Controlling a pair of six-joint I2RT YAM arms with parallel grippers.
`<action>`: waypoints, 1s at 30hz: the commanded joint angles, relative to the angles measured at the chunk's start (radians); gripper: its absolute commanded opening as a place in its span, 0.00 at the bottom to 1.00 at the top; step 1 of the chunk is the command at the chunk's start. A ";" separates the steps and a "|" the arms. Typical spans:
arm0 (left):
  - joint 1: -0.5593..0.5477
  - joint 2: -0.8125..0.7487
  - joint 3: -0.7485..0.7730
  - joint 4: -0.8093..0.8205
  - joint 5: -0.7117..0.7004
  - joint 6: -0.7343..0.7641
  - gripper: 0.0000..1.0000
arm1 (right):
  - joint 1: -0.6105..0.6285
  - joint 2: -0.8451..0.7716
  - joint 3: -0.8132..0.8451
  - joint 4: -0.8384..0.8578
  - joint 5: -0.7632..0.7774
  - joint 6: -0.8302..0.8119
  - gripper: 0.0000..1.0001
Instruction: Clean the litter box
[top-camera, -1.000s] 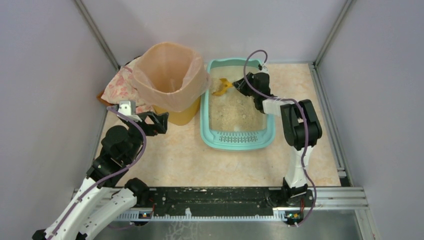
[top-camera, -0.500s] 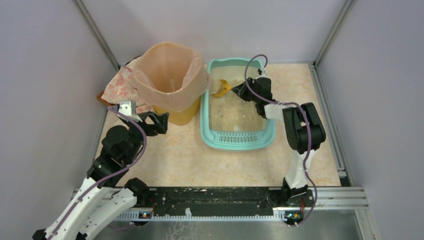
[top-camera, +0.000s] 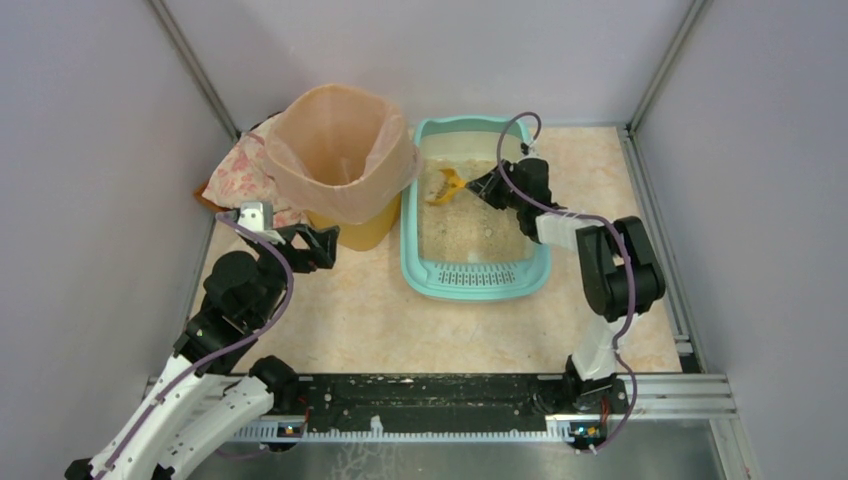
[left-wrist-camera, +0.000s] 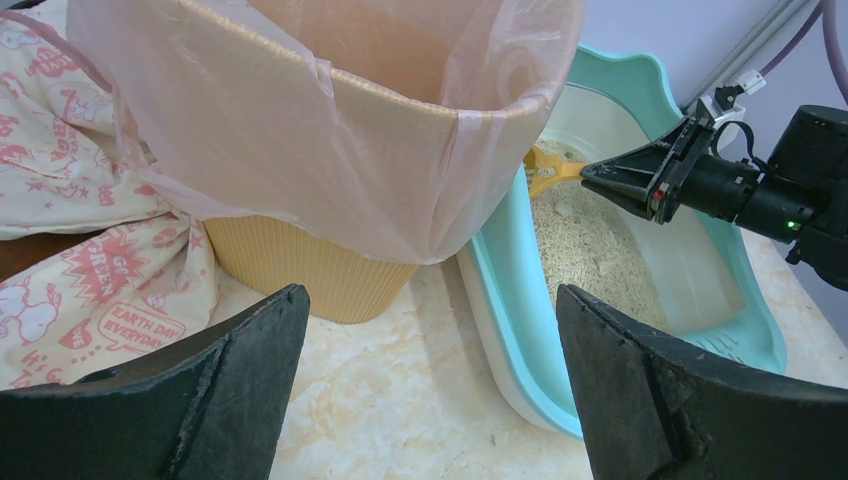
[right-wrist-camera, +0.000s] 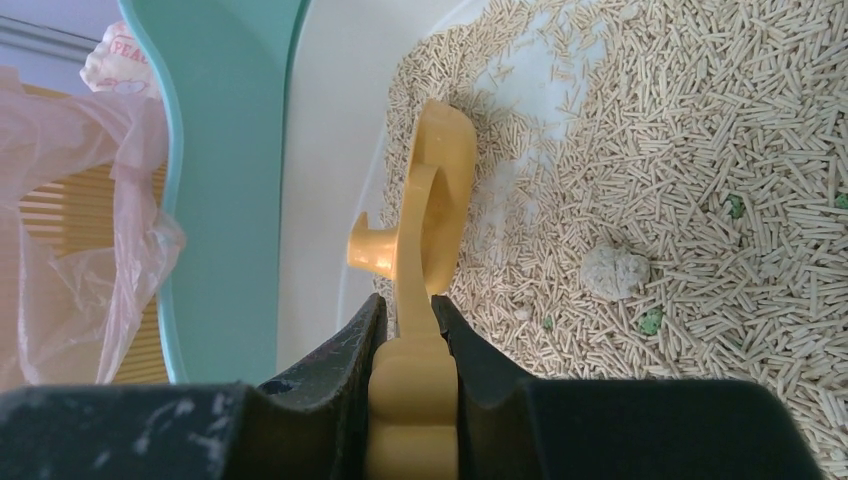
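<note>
Beige marbled tabletop (top-camera: 380, 320) boxed by pale lilac walls (top-camera: 420, 50), teal litter box (top-camera: 409, 252) at back centre, its left rim just beside the lined yellow bin (top-camera: 345, 165), right gripper (top-camera: 480, 187) clamped on a yellow scoop (top-camera: 445, 185) over litter near the far end, left gripper (top-camera: 322, 245) spread wide near the bin's base, patterned cloth (top-camera: 232, 178) in the back-left corner

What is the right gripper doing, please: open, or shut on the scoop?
Shut on the scoop: the right gripper clamps its yellow handle from both sides, inside the litter box.

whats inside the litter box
The litter box holds beige litter, a pale clump, green bits, and a yellow scoop gripped by the right gripper. Anything buried under the litter is hidden.
</note>
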 joint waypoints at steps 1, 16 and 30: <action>-0.002 -0.001 -0.005 0.016 0.020 -0.001 0.99 | -0.011 -0.089 -0.001 0.031 -0.011 0.004 0.00; -0.003 0.008 -0.009 0.023 0.035 -0.006 0.99 | -0.050 -0.208 -0.064 0.025 -0.014 0.006 0.00; -0.003 0.019 -0.010 0.025 0.048 -0.007 0.99 | -0.185 -0.392 -0.261 0.183 -0.204 0.075 0.00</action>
